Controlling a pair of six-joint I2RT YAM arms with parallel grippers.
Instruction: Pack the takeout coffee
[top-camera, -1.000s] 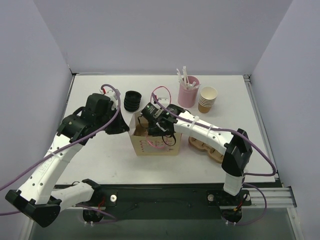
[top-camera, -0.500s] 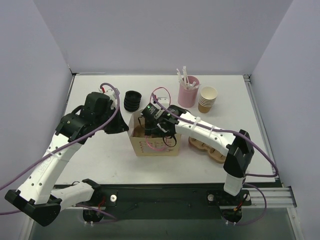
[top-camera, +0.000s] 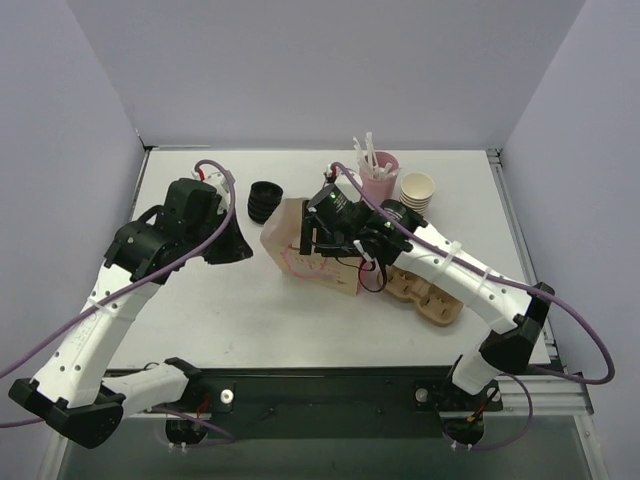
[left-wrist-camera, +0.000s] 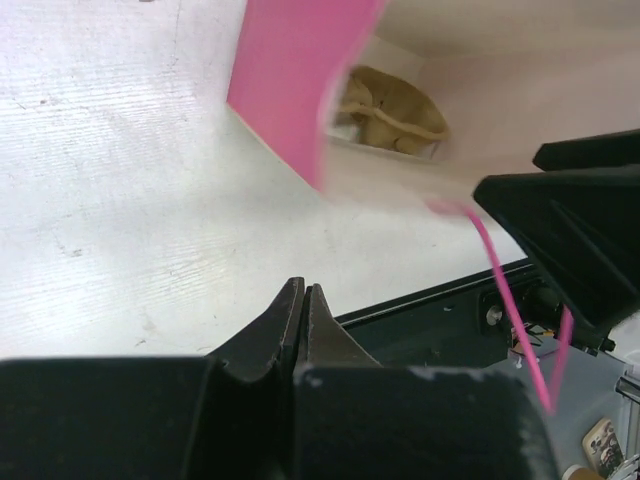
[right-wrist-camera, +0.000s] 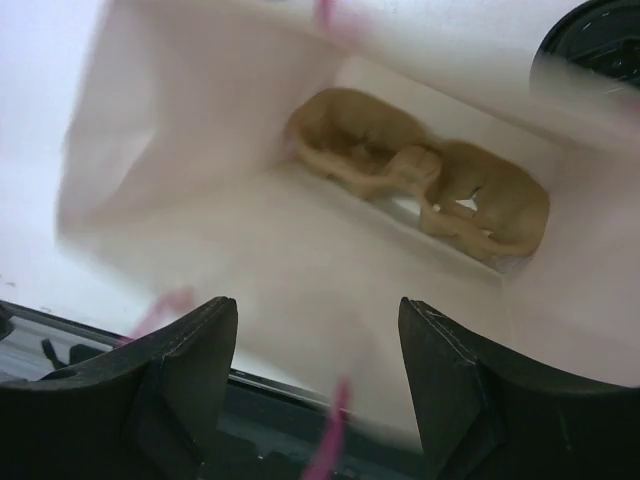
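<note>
The takeout coffee is not visible in any view. A cream paper bag (top-camera: 298, 243) with pink handles stands upright at mid-table, its mouth toward my right gripper (top-camera: 324, 242). My right gripper (right-wrist-camera: 315, 325) is open at the bag's mouth, holding nothing. Inside the bag (right-wrist-camera: 240, 230) lies a tan pulp cup carrier (right-wrist-camera: 420, 185), also seen in the left wrist view (left-wrist-camera: 390, 110). My left gripper (top-camera: 240, 247) is shut and empty, just left of the bag; its tips (left-wrist-camera: 303, 292) hover over the white table. The bag's pink side (left-wrist-camera: 290, 80) is blurred.
A stack of black lids (top-camera: 264, 200) stands behind the bag. A pink cup of straws (top-camera: 378, 187) and a stack of lidless paper cups (top-camera: 416, 197) stand at the back right. Another pulp carrier (top-camera: 428, 298) lies right of the bag. A black round shape (right-wrist-camera: 595, 35) is unclear.
The bag stayed upright but turned and shifted back and right. My right arm swung right and back with its gripper at the bag's mouth. My left gripper stayed left of the bag.
</note>
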